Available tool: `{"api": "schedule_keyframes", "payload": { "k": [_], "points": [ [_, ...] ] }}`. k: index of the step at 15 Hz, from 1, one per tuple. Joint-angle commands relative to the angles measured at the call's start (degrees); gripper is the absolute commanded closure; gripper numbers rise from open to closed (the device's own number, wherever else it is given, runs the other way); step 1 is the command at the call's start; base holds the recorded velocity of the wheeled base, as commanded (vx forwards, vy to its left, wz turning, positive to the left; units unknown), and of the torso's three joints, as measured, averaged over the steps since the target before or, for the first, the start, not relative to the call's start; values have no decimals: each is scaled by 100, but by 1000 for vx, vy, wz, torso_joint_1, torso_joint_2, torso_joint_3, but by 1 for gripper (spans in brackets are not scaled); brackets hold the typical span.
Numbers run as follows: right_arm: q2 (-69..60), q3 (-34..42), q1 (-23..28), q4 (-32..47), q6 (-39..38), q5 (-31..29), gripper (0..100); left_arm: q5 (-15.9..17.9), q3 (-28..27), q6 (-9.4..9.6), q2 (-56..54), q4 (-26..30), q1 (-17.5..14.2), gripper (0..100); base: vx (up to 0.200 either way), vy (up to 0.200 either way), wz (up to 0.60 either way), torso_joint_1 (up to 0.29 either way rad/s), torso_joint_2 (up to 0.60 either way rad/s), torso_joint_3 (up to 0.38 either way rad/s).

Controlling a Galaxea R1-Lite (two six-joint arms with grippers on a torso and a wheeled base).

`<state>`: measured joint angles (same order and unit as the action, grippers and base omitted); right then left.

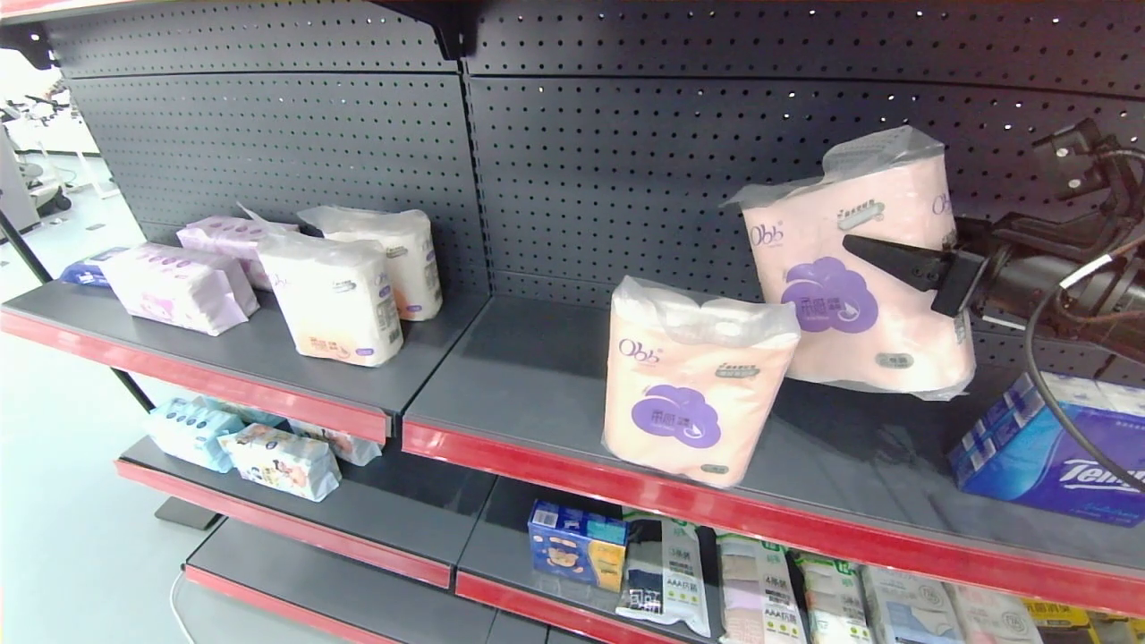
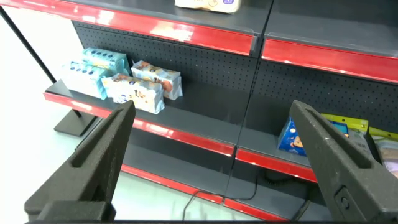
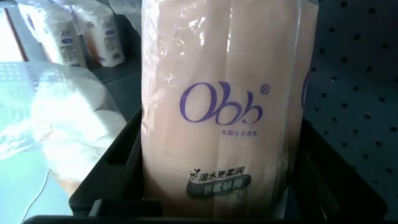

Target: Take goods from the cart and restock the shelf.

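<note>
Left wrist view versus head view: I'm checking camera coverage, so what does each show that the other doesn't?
Left wrist view adds the open left pincer. Head view adds the right pincer clamped on a pink roll pack, with a second pink pack standing nearer the shelf edge. Both show the pale blue packs and the small blue box on the lower shelves.

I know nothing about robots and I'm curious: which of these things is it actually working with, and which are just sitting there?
In the job: right gripper, shut on a pink pack; the shelf under it.
Just there: second pink pack, blue box, white packs; left gripper, open and empty.
</note>
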<state>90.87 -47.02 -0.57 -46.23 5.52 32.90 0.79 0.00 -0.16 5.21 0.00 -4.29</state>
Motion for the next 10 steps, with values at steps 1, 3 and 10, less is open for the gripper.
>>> {"api": "schedule_keyframes", "payload": {
  "k": [1, 3, 10],
  "points": [
    [203, -141, -4, -36, 1, 14, 100, 0, 0, -2, -2, 0, -2, 0, 0, 0, 0, 0, 0, 0],
    [309, -238, -4, -53, 10, 14, 100, 0, 0, -2, -2, 0, -2, 0, 0, 0, 0, 0, 0, 0],
    [810, -607, -75, -211, -34, 14, 100, 0, 0, -2, -2, 0, -2, 0, 0, 0, 0, 0, 0, 0]
  ]
}}
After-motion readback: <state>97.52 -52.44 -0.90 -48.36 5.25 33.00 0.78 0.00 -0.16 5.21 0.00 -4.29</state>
